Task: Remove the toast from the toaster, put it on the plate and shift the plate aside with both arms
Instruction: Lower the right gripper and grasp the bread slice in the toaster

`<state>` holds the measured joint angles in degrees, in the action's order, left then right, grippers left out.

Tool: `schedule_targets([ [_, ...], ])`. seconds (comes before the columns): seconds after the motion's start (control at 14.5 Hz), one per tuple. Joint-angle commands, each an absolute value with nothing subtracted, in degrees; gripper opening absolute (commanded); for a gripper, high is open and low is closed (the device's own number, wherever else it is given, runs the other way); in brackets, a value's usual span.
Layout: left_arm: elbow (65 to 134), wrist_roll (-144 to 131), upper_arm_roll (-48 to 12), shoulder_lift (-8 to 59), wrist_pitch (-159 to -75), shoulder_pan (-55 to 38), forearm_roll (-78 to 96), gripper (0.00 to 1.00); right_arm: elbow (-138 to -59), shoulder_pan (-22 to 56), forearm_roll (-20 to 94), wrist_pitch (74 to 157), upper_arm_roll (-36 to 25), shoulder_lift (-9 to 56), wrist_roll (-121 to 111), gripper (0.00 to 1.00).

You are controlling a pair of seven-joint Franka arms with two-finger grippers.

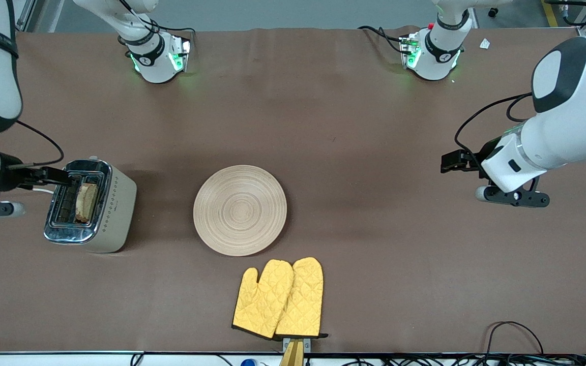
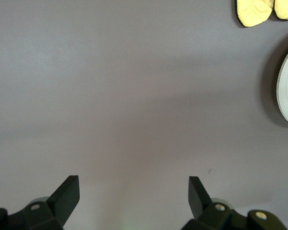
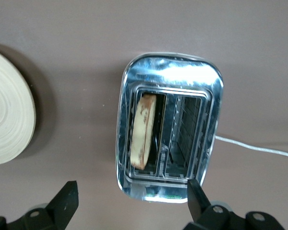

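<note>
Fingers of our right gripper spread over the toaster — toast in its slot; left gripper, also spread, over bare table, plate beside.

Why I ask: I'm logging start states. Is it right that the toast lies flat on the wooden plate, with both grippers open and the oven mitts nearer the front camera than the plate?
Not quite. The toast stands upright in a slot of the toaster, as the right wrist view shows; the wooden plate is bare. The left gripper and right gripper are open, and the oven mitts do lie nearer the front camera.
</note>
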<state>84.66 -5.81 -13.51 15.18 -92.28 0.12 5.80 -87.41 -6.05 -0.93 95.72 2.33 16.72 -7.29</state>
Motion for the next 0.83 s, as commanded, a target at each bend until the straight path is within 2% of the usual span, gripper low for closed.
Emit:
schedule_targets([
  [0.0,83.9,-6.2,-13.6,15.9,-93.2,0.3,6.7,1.0,-93.1,-5.9,-0.4,103.2,2.4,17.4,-7.5,1.0],
  [0.21,83.8,-6.2,-14.4,19.1,-96.7,-0.3,7.1,1.0,-99.5,-5.9,-0.4,110.1,2.4,17.6,-7.5,1.0],
  [0.41,83.8,-6.3,-14.5,22.1,-100.0,-0.4,9.5,1.0,-100.9,-5.9,-0.4,111.1,2.4,17.8,-7.5,0.99],
  [0.48,83.8,-6.3,-14.5,22.8,-101.0,-0.4,9.5,1.0,-100.9,-5.8,-0.4,110.9,2.4,17.8,-7.5,0.89],
  [0.55,83.8,-6.3,-14.5,23.5,-101.9,-0.4,9.5,1.0,-100.9,-5.7,-0.4,110.6,2.4,17.8,-7.5,0.33],
  [0.62,83.8,-6.2,-14.5,24.3,-102.6,-0.1,9.4,1.0,-100.8,-4.8,-0.4,110.6,2.4,17.8,-6.7,0.01],
  [0.76,83.7,-6.2,-14.4,25.7,-102.8,0.5,9.2,1.0,-100.6,-4.4,-0.7,110.4,2.4,17.8,-4.9,0.0],
])
